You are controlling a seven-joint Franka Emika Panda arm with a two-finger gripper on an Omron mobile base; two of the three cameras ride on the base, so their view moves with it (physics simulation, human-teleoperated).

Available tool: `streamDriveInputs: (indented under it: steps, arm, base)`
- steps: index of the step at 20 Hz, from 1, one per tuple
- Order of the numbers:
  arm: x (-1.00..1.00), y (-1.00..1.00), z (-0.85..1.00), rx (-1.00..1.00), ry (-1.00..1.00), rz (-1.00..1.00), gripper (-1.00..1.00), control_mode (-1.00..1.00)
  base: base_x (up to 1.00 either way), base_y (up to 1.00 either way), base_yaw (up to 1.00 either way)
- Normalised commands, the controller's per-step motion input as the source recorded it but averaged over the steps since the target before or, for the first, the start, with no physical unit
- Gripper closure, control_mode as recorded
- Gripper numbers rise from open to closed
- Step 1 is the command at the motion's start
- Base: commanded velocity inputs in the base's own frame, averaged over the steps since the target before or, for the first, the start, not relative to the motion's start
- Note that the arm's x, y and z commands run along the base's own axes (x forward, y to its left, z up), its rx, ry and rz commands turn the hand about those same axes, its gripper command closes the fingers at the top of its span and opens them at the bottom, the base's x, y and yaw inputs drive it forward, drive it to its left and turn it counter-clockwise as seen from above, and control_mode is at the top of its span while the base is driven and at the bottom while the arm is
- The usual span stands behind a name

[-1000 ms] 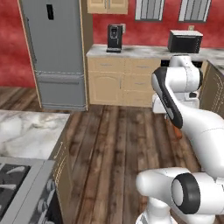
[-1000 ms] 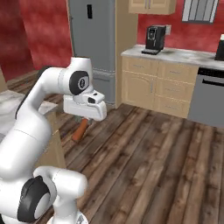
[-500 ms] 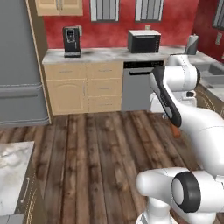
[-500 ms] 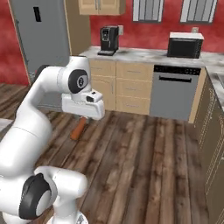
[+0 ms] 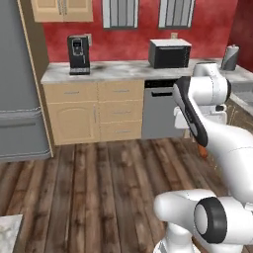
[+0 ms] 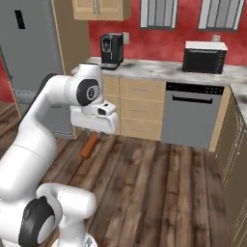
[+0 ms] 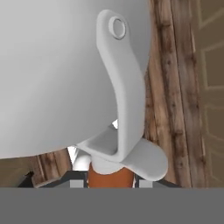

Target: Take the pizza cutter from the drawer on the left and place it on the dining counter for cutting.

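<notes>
While the arm hangs over the wood floor, its jaws grip the pizza cutter, narrowly parted.

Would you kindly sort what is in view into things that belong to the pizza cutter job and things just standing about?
Job: pizza cutter, held in the pincer.

Standing about: coffee machine, microwave, dishwasher, fridge, paper towel roll.

Base swings right, kitchen slides left across both base views

The fridge now sits at the left edge, the coffee machine and microwave shift leftward, and a dishwasher comes into view; the arm's pose matches earlier frames.
</notes>
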Motion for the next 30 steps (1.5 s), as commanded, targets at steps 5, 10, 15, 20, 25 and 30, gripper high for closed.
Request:
streamDriveInputs:
  steps: [5, 10, 15, 20, 25, 30]
  arm:
    - [0.0, 0.0, 0.0, 0.0, 0.0, 0.0, 1.0, 1.0]
    - [0.0, 0.0, 0.0, 0.0, 0.0, 0.0, 1.0, 1.0]
    - [0.0, 0.0, 0.0, 0.0, 0.0, 0.0, 1.0, 1.0]
    - [0.0, 0.0, 0.0, 0.0, 0.0, 0.0, 1.0, 1.0]
    - [0.0, 0.0, 0.0, 0.0, 0.0, 0.0, 1.0, 1.0]
    - [0.0, 0.0, 0.0, 0.0, 0.0, 0.0, 1.0, 1.0]
  base:
    - [1.0, -0.09, 0.37]
    - [1.0, -0.16, 0.7]
    - [1.0, -0.18, 0.76]
    - [0.94, -0.19, 0.79]
    - [0.84, -0.2, 0.82]
    - [0.86, -0.21, 0.81]
